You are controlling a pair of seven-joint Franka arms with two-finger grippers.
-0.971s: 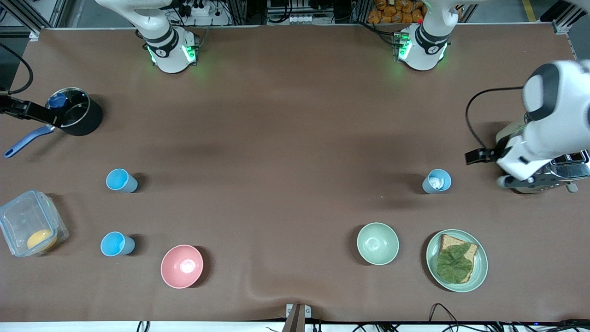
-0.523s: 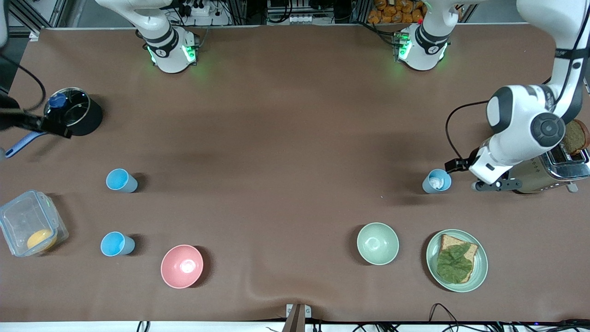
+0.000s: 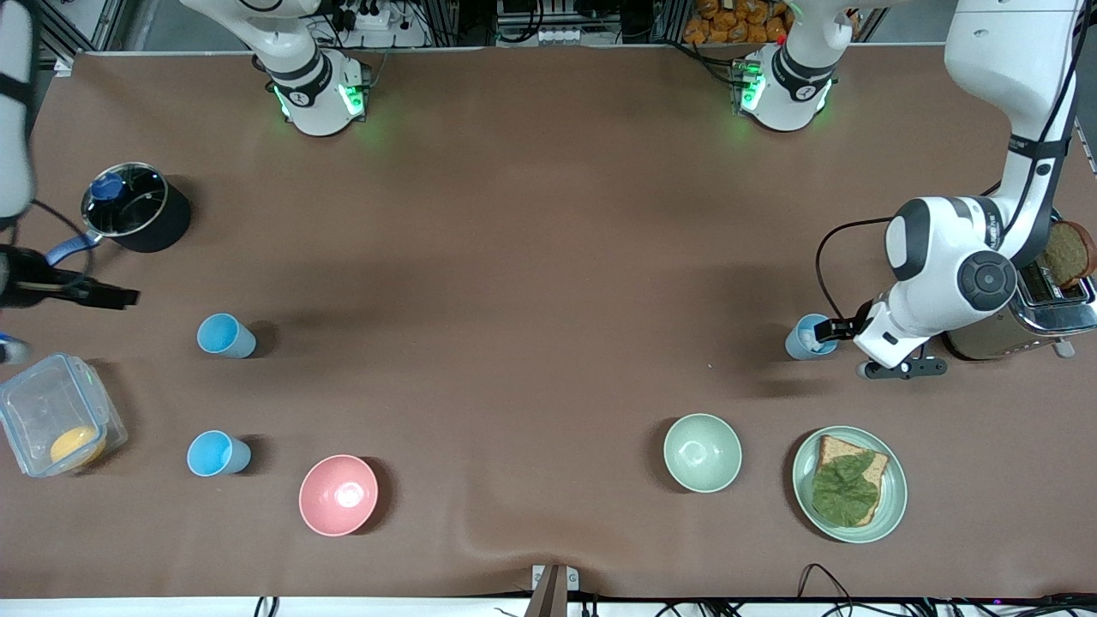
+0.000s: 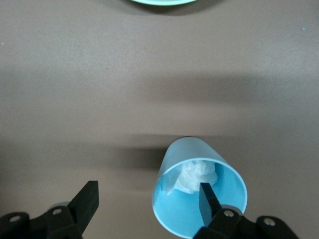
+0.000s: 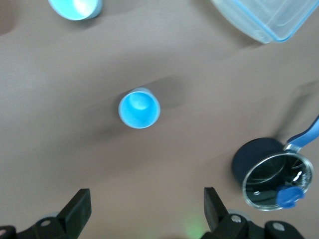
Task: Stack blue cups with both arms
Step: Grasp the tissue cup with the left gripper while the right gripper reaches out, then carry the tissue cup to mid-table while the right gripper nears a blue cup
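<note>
No readable brand or label anywhere, so straight to the surface (image 3: 531, 257): a wide brown mat, a small wrinkle at its edge nearest the front camera, with metal framing, cables and a bag of orange items along the edge where the arm bases glow green. The left pincer (image 3: 830, 329) is down at the grey-blue cup (image 3: 804, 339), which stands upright toward the left arm's end of the surface, beside the toaster (image 3: 1041, 313); in the left wrist view the pincer (image 4: 149, 199) is spread wide, one finger (image 4: 207, 198) dipping inside the rim of the cup (image 4: 197, 199) over the white wad, the other outside and clear of the wall, so nothing is gripped. A green bowl (image 3: 702, 452) and a plate (image 3: 806, 480) carrying bread and a leaf sit nearer the front camera. At the right arm's end, the right pincer (image 3: 103, 296) hangs over bare mat between the dark saucepan (image 3: 137, 218) and a clear lidded box (image 3: 51, 424), released and holding nothing; its wrist view shows spread fingers (image 5: 75, 211) above one sky-blue cup (image 5: 139, 108). That cup (image 3: 224, 335) stands upright, and a second sky-blue cup (image 3: 217, 453) stands nearer the front camera, beside the pink bowl (image 3: 338, 494).
</note>
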